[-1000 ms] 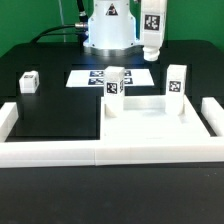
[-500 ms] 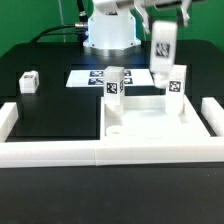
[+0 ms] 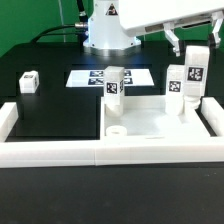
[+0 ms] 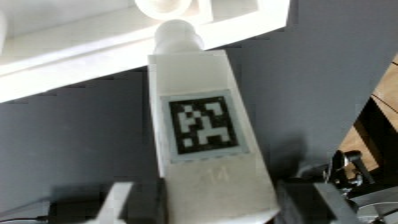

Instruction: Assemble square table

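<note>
The white square table top (image 3: 150,120) lies inside the border wall, with a round socket (image 3: 116,130) at its near left corner. Two tagged legs stand on its far side: one at the left (image 3: 115,83), one at the right (image 3: 177,86). A small tagged cube (image 3: 28,81) lies on the black table at the exterior view's left. My gripper (image 3: 196,45) is shut on a third leg (image 3: 197,70) and holds it upright just right of the right standing leg. In the wrist view the held leg (image 4: 199,120) fills the middle between my fingers (image 4: 121,200), above the white top (image 4: 89,60).
The long white border wall (image 3: 60,152) runs along the front and up both sides. The marker board (image 3: 88,77) lies flat behind the top. The robot's white base (image 3: 108,30) stands at the back. The arm reaches in from the upper right.
My gripper has carried the held leg down and toward the exterior view's right, from near the robot base to beside the right standing leg. The other parts have not moved.
</note>
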You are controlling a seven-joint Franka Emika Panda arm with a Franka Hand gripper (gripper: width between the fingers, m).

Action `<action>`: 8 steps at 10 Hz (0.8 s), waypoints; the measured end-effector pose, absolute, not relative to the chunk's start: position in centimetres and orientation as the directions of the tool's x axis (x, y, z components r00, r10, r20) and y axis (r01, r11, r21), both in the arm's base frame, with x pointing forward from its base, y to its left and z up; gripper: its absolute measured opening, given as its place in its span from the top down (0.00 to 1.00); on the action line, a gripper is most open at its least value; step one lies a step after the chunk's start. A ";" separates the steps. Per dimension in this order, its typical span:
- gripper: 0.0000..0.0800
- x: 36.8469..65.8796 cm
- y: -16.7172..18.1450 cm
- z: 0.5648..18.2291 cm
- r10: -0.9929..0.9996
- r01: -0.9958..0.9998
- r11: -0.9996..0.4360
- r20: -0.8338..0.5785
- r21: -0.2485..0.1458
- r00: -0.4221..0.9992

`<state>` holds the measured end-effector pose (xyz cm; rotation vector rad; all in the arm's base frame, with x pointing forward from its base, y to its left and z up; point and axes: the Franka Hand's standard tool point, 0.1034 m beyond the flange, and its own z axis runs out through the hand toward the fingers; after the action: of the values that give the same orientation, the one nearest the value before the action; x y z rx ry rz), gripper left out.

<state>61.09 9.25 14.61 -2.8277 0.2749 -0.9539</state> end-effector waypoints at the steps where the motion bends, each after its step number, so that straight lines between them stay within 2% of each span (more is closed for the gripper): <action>1: 0.63 61.1 9.3 14.6 -0.218 -0.126 -0.973 0.584 -0.194 0.782; 2: 0.63 61.0 9.2 14.4 -0.216 -0.126 -0.973 0.586 -0.192 0.781; 7: 0.63 60.8 9.1 11.1 -0.216 -0.134 -0.974 0.560 -0.183 0.800; 8: 0.63 60.8 9.3 11.0 -0.214 -0.132 -0.974 0.559 -0.184 0.801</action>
<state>60.82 9.29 11.00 -2.8516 0.2759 -0.9101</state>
